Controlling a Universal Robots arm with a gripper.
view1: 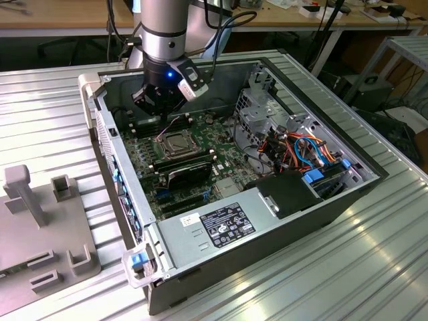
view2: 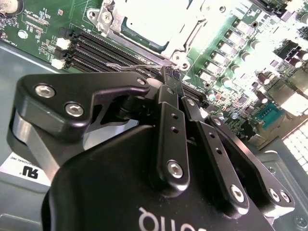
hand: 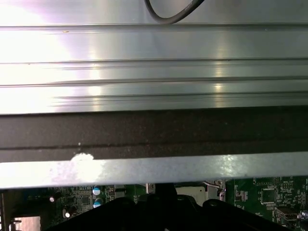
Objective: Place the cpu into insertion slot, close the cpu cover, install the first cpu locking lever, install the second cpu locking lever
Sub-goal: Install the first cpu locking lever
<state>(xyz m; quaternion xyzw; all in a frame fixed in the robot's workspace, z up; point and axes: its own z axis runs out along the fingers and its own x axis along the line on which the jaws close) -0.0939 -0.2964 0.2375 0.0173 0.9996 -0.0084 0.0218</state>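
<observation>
The cpu [view2: 154, 17] lies in the insertion slot [view1: 177, 144] on the green board, its bright metal top facing up. The cpu cover [view2: 190, 33], a thin silver frame, lies flat around it. A thin silver locking lever [view2: 130, 66] stands raised at a slant from the socket's corner, over toward the black memory slots. My gripper [view2: 169, 77] is shut with nothing between its fingers, and its tip is down at that lever near the socket's corner screw. In the exterior view the gripper [view1: 160, 117] hangs inside the open computer case, just behind the socket.
Long black memory slots [view2: 96, 48] lie between the socket and the gripper. A power supply [view1: 221, 224] fills the case's front. A drive cage with coloured cables [view1: 301, 147] stands at the exterior view's right. The case wall [hand: 154, 130] rises close by. A grey fixture [view1: 40, 221] sits outside.
</observation>
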